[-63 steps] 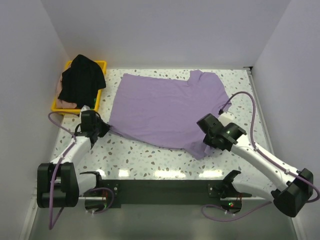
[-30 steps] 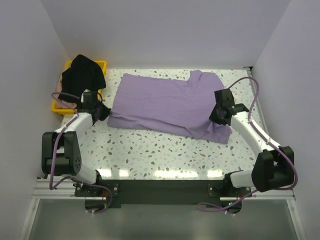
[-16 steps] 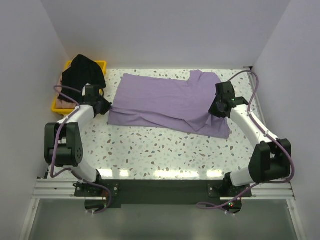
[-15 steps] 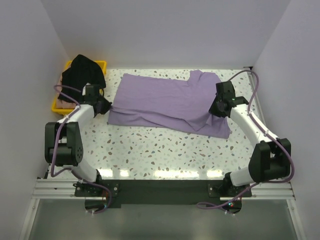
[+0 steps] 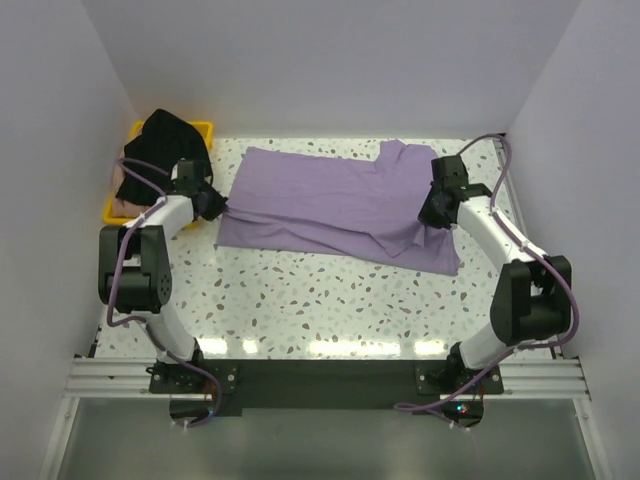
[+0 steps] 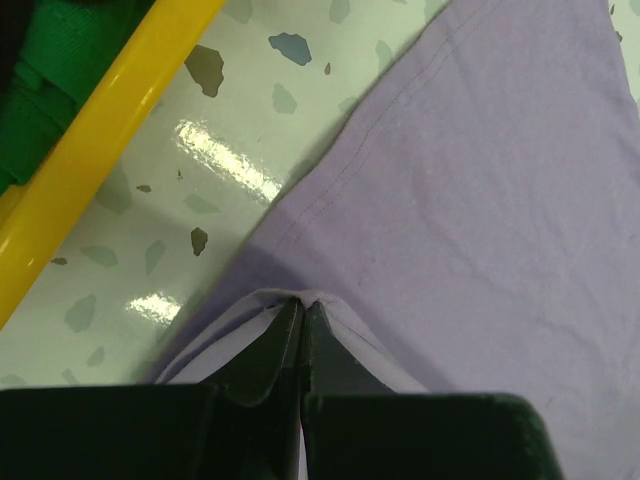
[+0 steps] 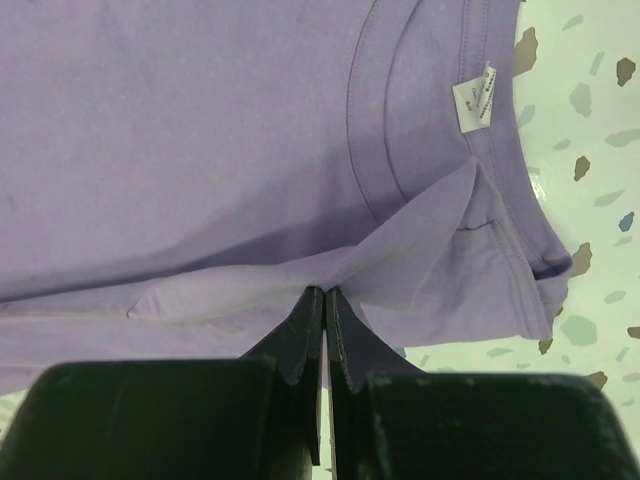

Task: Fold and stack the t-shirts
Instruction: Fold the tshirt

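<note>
Stretching left to right across the table, the lavender t-shirt lies between 2 grippers, each arm nearest its own end. The left gripper is pinched closed on its left edge, and the right gripper is closed on a fold near the collar. I count at least 4 t-shirts; the black t-shirt, green t-shirt and pale pink t-shirt sit heaped in 1 yellow tray, far left.

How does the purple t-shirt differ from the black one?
The purple t-shirt lies spread on the table; the black t-shirt sits bunched on the yellow tray. The left pincer and the right pincer pinch the purple one; neither holds the black one. Both are plain cloth.
</note>
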You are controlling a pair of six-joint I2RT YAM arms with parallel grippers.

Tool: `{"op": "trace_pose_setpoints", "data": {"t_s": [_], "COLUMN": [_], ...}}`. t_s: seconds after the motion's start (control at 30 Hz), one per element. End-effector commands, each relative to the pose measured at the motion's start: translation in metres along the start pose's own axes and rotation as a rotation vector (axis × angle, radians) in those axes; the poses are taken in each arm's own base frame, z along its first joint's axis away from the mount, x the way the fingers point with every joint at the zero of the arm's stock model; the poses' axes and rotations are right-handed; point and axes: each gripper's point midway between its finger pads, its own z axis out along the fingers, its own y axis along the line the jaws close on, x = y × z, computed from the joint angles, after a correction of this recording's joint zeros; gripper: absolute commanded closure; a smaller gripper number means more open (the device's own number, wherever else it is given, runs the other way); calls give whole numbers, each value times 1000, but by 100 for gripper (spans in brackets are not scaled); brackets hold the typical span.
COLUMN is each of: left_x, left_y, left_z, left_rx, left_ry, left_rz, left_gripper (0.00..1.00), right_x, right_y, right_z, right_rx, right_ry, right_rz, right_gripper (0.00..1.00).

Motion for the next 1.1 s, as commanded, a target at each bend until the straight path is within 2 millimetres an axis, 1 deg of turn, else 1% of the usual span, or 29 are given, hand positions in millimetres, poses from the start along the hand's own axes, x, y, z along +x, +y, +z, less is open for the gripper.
{"op": "trace_pose_setpoints", "data": {"t_s": [0.0, 0.07, 0.1, 0.2, 0.3, 0.33, 0.4, 0.43, 0.47, 0.53, 0.57, 0.6, 0.63, 0.67, 0.7, 0.77, 0.8, 0.83, 0.87, 0.9, 0.97, 1.0, 1.07], "left_x": [-14, -16, -13, -14, -16, -18, -20, -22, -27, -22, -23, -11, -7, -6, 8, 15, 24, 27, 29, 34, 39, 49, 50], "left_y": [-12, -14, -12, -11, -13, -13, -13, -12, -15, -9, -8, 6, 11, 11, 27, 33, 42, 44, 47, 51, 56, 52, 54], "left_z": [7, 10, 14, 19, 18, 17, 9, 5, -4, -12, -23, -24, -28, -37, -36, -42, -41, -42, -41, -40, -37, -37, -35], "left_rx": [10, 8, 1, -3, -2, -2, 0, -2, 7, -5, -5, -32, -37, -20, -50, -50, -64, -66, -71, -78, -87, -80, -87], "left_ry": [-32, -31, -22, -19, -25, -32, -41, -56, -74, -71, -84, -66, -65, -79, -55, -55, -39, -30, -27, -18, -6, 13, 15], "left_rz": [38, 39, 44, 47, 56, 59, 63, 69, 70, 67, 57, 49, 37, 33, 27, 14, 16, 18, 17, 19, 15, 35, 33], "left_gripper": [100, 100, 99, 93, 76, 64, 55, 47, 45, 43, 43, 43, 43, 43, 43, 43, 43, 44, 44, 44, 44, 45, 45], "right_x": [-16, -16, -15, -12, -9, -8, -9, -9, -8, -10, -10, -13, -14, -13, -19, -25, -27, -30, -37, -36, -38, -41, -47], "right_y": [5, 4, 4, 5, 6, 6, 10, 10, 12, 15, 16, 18, 18, 18, 22, 25, 25, 26, 29, 28, 29, 29, 32], "right_z": [-1, 2, 4, 8, 13, 16, 17, 20, 21, 22, 27, 27, 30, 36, 37, 44, 45, 47, 47, 53, 58, 62, 63], "right_rx": [-25, -23, -25, -30, -34, -31, -45, -43, -51, -60, -56, -59, -55, -49, -53, -50, -49, -49, -52, -43, -39, -37, -42], "right_ry": [-34, -30, -22, -13, 0, 7, 12, 19, 24, 21, 27, 22, 26, 39, 37, 43, 44, 41, 29, 43, 54, 57, 48], "right_rz": [-4, 0, 1, 3, 6, 8, 8, 9, 10, 13, 13, 15, 17, 15, 17, 18, 24, 28, 31, 33, 34, 38, 37], "right_gripper": [100, 100, 100, 100, 100, 100, 100, 99, 96, 92, 88, 88, 87, 85, 84, 82, 81, 77, 77, 77, 78, 78, 78]}}
